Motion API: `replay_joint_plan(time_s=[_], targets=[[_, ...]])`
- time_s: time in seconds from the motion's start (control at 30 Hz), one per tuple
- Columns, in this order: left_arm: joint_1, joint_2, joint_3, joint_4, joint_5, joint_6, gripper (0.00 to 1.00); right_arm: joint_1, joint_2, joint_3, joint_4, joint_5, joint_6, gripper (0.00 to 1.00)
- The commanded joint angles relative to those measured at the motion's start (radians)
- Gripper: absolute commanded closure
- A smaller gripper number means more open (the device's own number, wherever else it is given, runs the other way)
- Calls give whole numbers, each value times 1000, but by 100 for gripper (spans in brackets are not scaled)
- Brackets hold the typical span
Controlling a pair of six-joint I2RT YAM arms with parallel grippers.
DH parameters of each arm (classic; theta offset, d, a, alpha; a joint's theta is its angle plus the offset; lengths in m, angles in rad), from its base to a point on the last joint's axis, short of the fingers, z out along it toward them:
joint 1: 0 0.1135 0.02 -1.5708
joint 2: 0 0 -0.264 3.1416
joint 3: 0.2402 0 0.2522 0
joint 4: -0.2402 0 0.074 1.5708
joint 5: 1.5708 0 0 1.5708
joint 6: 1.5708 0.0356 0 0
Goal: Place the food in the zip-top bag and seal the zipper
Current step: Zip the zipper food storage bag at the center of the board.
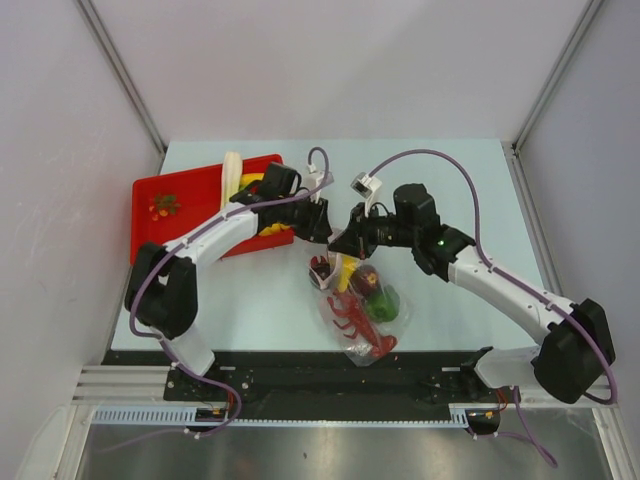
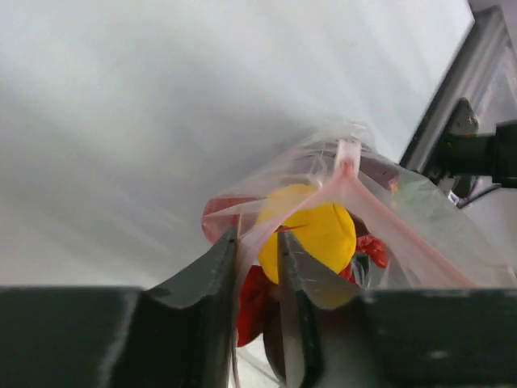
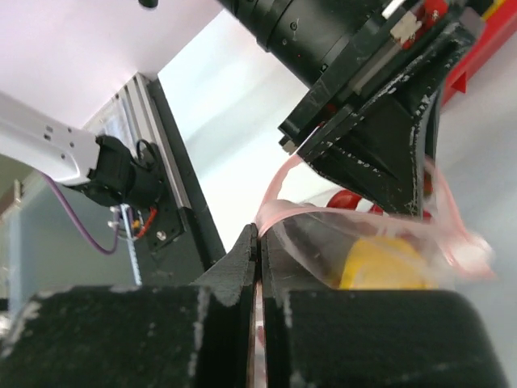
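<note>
The clear zip-top bag point(image 1: 365, 315) lies at the table's middle with its mouth lifted toward the arms. Inside are the red lobster point(image 1: 365, 325), green bell pepper point(image 1: 386, 300), a dark purple fruit point(image 1: 364, 280) and the yellow pear point(image 2: 319, 230). My left gripper point(image 2: 257, 242) has one lip of the pinkish zipper point(image 2: 347, 174) between its jaws, which stand close together with a narrow gap. My right gripper point(image 3: 260, 234) is shut on the zipper strip point(image 3: 279, 212) at the mouth's other end. In the top view, the left gripper point(image 1: 320, 245) and right gripper point(image 1: 345, 248) nearly meet.
A red tray point(image 1: 160, 235) stands at the back left, holding the white-green leek point(image 1: 231, 175), yellow bananas point(image 1: 252, 183) and a small green-orange item point(image 1: 163, 205). Grey walls enclose the table on three sides. A black rail runs along the near edge.
</note>
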Motion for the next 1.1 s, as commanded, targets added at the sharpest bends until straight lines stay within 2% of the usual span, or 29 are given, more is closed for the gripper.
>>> replay_joint_plan(time_s=[0.0,0.03,0.07,0.1,0.13,0.17,0.23,0.27,0.3,0.4,0.5,0.6,0.7,0.8,0.83,0.93,1.07], targets=[[-18,-32,67,-3,190,104,79,11,-42,47,-17,10,-119,92],[-15,-38,65,5,243,114,85,9,-44,61,-25,5,-130,86],[-17,-40,64,5,263,127,93,6,-55,70,-40,1,-148,71],[-17,-51,64,0,276,178,98,6,-62,79,-73,-3,-180,63],[-15,-55,71,-23,308,202,100,0,-73,85,-90,-3,-199,55],[-13,-58,79,-38,323,238,100,-5,-87,98,-106,-1,-210,41],[-9,-68,103,-69,354,331,100,-16,-136,111,-164,23,-251,25],[-9,-66,114,-107,392,391,100,-20,-157,128,-189,34,-272,12],[-9,-61,139,-139,406,425,100,-23,-197,136,-236,48,-280,9],[-10,-49,185,-236,469,552,100,-43,-281,162,-343,101,-392,7],[-10,-57,209,-267,512,652,100,-94,-335,144,-438,117,-489,7],[-10,-69,241,-241,547,684,100,-213,-366,118,-465,12,-535,10],[-10,-60,304,-254,589,730,100,-319,-345,111,-462,-122,-561,15],[-23,-22,387,-286,613,749,100,-361,-315,102,-445,-228,-601,24],[-27,-8,410,-349,616,770,100,-362,-311,95,-439,-246,-607,28],[-50,15,461,-412,618,855,100,-364,-305,56,-393,-291,-616,32],[-75,3,458,-397,604,852,100,-364,-294,33,-304,-334,-595,32]])
